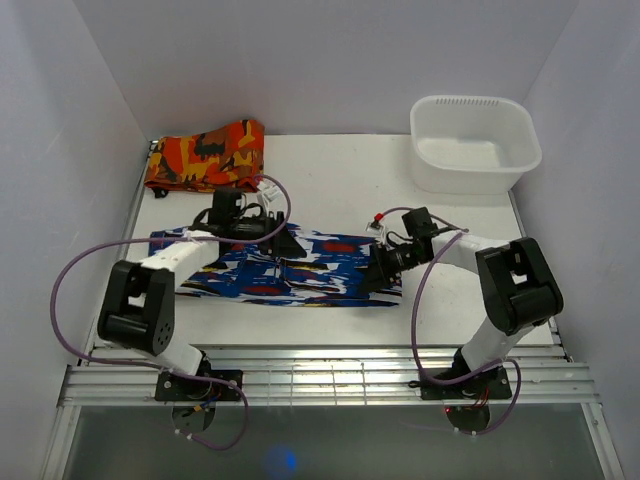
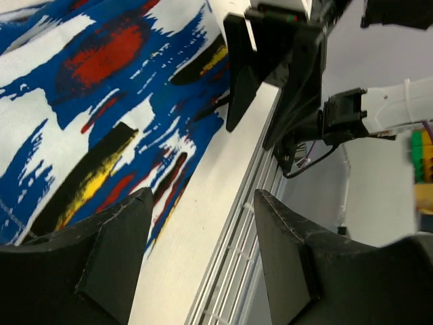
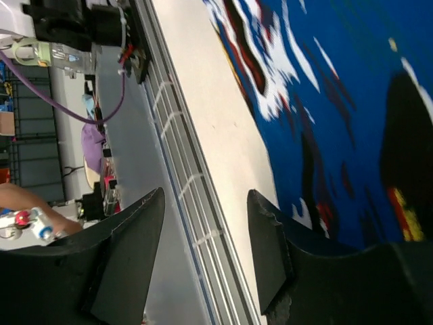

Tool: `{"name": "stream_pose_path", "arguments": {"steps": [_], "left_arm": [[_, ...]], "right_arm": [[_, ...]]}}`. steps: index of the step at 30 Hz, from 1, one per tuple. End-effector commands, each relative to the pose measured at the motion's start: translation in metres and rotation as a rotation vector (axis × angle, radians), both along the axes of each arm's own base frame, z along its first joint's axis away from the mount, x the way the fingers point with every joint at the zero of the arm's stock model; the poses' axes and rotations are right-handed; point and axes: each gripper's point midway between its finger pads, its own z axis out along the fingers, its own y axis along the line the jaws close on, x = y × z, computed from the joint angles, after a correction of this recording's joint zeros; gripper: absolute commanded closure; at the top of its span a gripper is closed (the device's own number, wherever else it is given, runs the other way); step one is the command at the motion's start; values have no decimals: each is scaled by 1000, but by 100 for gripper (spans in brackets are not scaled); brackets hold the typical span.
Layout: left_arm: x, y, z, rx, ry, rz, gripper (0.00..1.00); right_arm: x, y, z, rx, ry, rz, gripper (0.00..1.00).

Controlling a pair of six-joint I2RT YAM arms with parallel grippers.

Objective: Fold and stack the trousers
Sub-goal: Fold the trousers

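Note:
The blue-and-white streaky trousers [image 1: 300,272] lie flat and folded lengthwise across the middle of the table. My left gripper [image 1: 287,244] hovers over their upper middle edge, open and empty. My right gripper [image 1: 379,272] is at their right end, open and empty. In the left wrist view the trousers [image 2: 95,101] fill the upper left, the left gripper [image 2: 203,233] spans bare table, and the right gripper's fingers [image 2: 240,81] show ahead. In the right wrist view the trousers [image 3: 338,88] lie at the right and the right gripper [image 3: 206,233] spans the table edge.
An orange-red-and-black folded cloth [image 1: 206,155] lies at the back left. A white tub [image 1: 475,145] stands at the back right. The table's slotted metal rail [image 1: 330,375] runs along the near edge, also in the left wrist view [image 2: 233,264] and the right wrist view [image 3: 179,176].

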Motion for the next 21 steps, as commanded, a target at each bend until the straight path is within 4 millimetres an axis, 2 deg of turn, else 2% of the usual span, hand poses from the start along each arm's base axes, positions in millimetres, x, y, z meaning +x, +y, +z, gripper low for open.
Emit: {"name": "stream_pose_path", "arguments": {"steps": [1,3,4,7,10,12,13,16,17,18,19,20,21], "left_arm": [[28,-26,-1,-73,67,73,28],[41,-29,-26,-25,125,126,31],[45,-29,-51,8,192,155,32],[54,-21,-96,90,290,217,35],[60,-13,-118,134,339,243,35],[66,-13,-125,159,334,215,35],[66,-13,-126,170,338,193,35],[74,-20,-99,130,249,123,32],[72,-24,-87,107,217,91,31],[74,-26,-64,86,149,75,28],[74,-27,-52,79,97,60,27],[74,-25,-42,82,68,65,26],[74,-23,-23,78,17,75,25]], "right_arm": [[-12,-10,-26,-37,32,23,42],[-13,-19,-48,-85,106,-2,41],[-12,-22,-55,-95,126,-6,41],[-4,-34,-76,-145,208,-58,38],[8,-45,-85,-171,244,-114,37],[16,-54,-80,-164,223,-138,37],[17,-56,-76,-153,213,-137,37],[29,-70,-44,-121,123,-142,37],[38,-79,-33,-107,103,-184,37],[50,-84,-14,-90,34,-212,36],[57,-89,-6,-102,4,-235,36],[68,-104,2,-109,-25,-295,35],[77,-109,15,-115,-70,-329,35]]}}
